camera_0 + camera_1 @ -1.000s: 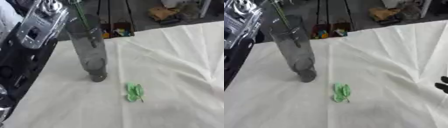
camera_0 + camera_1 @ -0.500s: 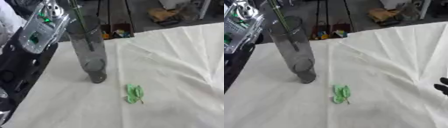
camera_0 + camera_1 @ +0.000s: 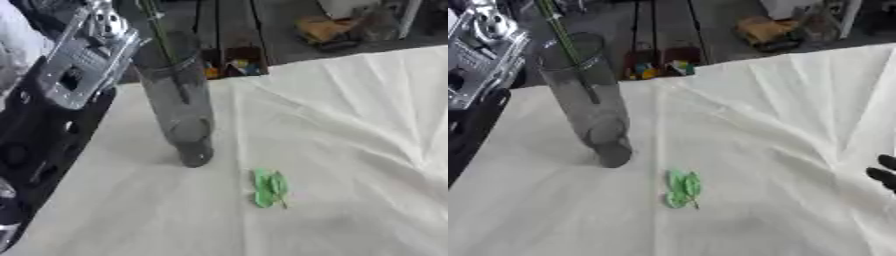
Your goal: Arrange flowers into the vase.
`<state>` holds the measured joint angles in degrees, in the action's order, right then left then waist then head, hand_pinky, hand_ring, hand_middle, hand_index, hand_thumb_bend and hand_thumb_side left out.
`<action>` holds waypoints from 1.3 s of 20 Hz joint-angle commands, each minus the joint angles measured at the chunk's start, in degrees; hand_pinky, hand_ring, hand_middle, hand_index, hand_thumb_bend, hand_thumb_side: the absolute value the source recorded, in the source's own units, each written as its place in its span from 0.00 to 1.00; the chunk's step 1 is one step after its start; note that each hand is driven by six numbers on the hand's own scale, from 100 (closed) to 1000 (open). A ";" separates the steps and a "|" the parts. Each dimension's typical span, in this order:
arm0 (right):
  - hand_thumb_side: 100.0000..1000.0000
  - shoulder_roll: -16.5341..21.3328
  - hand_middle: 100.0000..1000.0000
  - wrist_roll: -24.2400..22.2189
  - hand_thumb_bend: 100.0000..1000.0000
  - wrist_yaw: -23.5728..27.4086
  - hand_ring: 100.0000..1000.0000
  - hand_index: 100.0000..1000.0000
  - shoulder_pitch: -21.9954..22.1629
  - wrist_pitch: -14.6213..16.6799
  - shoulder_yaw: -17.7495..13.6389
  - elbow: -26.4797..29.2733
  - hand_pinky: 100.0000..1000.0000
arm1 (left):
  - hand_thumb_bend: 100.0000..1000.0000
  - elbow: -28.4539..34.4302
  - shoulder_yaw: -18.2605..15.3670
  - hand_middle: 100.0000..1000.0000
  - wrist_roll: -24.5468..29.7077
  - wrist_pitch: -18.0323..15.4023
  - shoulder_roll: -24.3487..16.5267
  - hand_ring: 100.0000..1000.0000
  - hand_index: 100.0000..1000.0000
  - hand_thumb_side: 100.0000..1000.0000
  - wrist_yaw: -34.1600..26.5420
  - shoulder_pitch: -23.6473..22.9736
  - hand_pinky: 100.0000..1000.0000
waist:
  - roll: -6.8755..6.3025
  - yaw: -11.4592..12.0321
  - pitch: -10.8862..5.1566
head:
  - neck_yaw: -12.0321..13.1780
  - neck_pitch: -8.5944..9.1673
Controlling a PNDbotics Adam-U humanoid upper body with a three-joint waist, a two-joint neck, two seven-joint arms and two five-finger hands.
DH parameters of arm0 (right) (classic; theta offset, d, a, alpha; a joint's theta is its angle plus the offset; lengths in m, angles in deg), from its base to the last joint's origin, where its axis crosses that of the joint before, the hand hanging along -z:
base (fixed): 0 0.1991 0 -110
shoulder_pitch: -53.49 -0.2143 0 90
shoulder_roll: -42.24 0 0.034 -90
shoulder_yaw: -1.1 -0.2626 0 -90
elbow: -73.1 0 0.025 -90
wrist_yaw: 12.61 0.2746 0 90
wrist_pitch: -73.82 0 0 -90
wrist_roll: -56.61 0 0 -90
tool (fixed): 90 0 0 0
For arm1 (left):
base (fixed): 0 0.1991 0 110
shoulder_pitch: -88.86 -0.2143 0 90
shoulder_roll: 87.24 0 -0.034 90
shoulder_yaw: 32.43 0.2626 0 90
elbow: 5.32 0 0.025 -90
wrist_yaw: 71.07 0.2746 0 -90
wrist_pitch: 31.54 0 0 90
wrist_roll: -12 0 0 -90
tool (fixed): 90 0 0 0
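vase [image 3: 588, 95]: tall, clear, tips easily, hold low on its wall | flower stem [image 3: 560, 35]: thin, bendy, already in it, beside your left arm [image 3: 74, 70] | leaf sprig [image 3: 682, 188]: light, soft, pinch its stalk, well left of right hand [image 3: 883, 171] | fingers: left unseen, right cannot tell

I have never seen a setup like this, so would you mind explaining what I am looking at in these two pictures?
Both pictures come from the two eyes of a camera in a humanoid robot's head, looking down at its work, so they are nearly alike. The black and silver metal at the left is the robot's left arm; its hand is not visible. At the right edge of the right eye view, dark fingers of the right hand just show. On the white cloth stands a grey see-through vase with a green stem in it. A loose green leaf lies on the cloth in front of the vase.
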<state>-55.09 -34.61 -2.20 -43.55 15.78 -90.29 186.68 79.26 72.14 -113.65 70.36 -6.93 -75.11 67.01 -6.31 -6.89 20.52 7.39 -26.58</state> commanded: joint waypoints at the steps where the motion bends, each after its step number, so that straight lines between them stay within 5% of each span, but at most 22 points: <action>1: 1.00 0.23 0.52 0.18 0.00 -0.19 0.80 0.64 -0.38 -0.15 -0.34 1.01 0.74 | 0.00 0.57 -0.45 0.26 -0.08 0.57 -0.57 0.21 0.00 0.93 0.49 0.88 0.00 | 0.39 0.12 -1.04 | -0.21 0.71; 8: 1.00 0.31 0.51 0.18 0.00 -0.05 0.80 0.64 -0.31 -0.62 -0.36 1.01 0.74 | 0.00 0.36 0.04 0.35 1.64 1.44 -0.93 0.34 0.00 0.97 1.97 0.50 0.09 | 0.35 0.26 -1.18 | -0.34 0.71; 26: 1.00 0.12 0.51 0.18 0.00 -0.13 0.80 0.64 -0.21 -0.99 -0.47 1.01 0.75 | 0.00 0.01 0.49 0.34 3.84 2.63 -1.58 0.35 0.09 1.00 2.90 -0.50 0.12 | 0.45 0.44 -1.22 | -0.56 0.90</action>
<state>-55.35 -34.40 -2.21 -43.55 14.98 -90.31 186.68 78.64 72.91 -110.03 73.04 -6.98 -72.72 65.66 -6.29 -6.56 20.52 6.93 -26.13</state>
